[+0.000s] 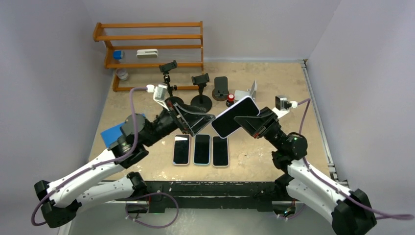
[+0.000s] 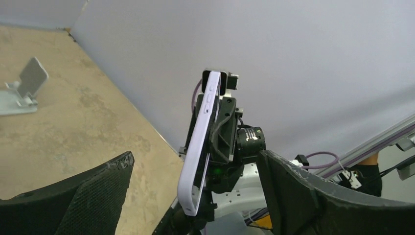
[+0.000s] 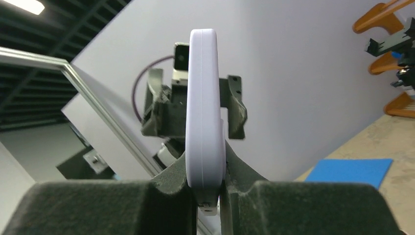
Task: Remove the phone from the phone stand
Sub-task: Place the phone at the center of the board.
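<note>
A phone (image 1: 236, 116) in a pale lavender case hangs tilted in the air over the middle of the table, apart from every stand. My right gripper (image 1: 246, 123) is shut on its right end. In the right wrist view the phone (image 3: 205, 122) stands edge-on, pinched between the two dark pads of that gripper (image 3: 208, 188). My left gripper (image 1: 204, 120) is open by the phone's left end. In the left wrist view the phone (image 2: 199, 142) sits between the spread fingers of the left gripper (image 2: 195, 159), touching neither. Phone stands (image 1: 201, 89) line the back, all without a phone.
Three phones (image 1: 201, 149) lie side by side, screens up, near the front. A tripod stand (image 1: 169, 73), a black stand (image 1: 221, 88) and a white folding stand (image 1: 252, 90) are at the back. A wooden rack (image 1: 149, 49) stands back left, a blue mat (image 1: 115, 133) at the left.
</note>
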Controlling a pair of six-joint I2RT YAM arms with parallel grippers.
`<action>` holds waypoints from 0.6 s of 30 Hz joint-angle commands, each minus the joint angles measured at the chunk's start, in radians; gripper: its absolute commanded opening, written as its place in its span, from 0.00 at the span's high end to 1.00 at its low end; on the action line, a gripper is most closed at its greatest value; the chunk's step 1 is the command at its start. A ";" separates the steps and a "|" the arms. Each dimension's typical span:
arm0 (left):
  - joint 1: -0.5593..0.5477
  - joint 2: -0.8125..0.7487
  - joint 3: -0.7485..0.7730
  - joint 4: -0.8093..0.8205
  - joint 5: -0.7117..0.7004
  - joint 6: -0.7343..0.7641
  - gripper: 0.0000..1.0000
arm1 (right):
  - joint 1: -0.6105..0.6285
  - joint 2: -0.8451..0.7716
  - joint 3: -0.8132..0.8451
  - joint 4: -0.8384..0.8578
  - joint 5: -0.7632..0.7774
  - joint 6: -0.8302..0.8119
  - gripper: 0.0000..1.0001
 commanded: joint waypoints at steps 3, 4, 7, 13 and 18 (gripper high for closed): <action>0.002 -0.065 0.188 -0.367 0.055 0.366 0.01 | 0.003 -0.178 0.216 -0.501 -0.114 -0.358 1.00; 0.002 -0.070 0.204 -0.404 0.087 0.433 0.01 | 0.003 -0.189 0.261 -0.608 -0.135 -0.430 1.00; 0.002 -0.083 0.239 -0.517 0.088 0.534 0.01 | 0.003 -0.215 0.368 -0.855 -0.172 -0.607 1.00; 0.002 -0.075 0.274 -0.612 0.036 0.608 0.04 | 0.003 -0.233 0.499 -1.148 -0.195 -0.833 1.00; 0.002 -0.038 0.306 -0.618 0.131 0.666 0.03 | 0.003 -0.237 0.509 -1.210 -0.215 -0.887 1.00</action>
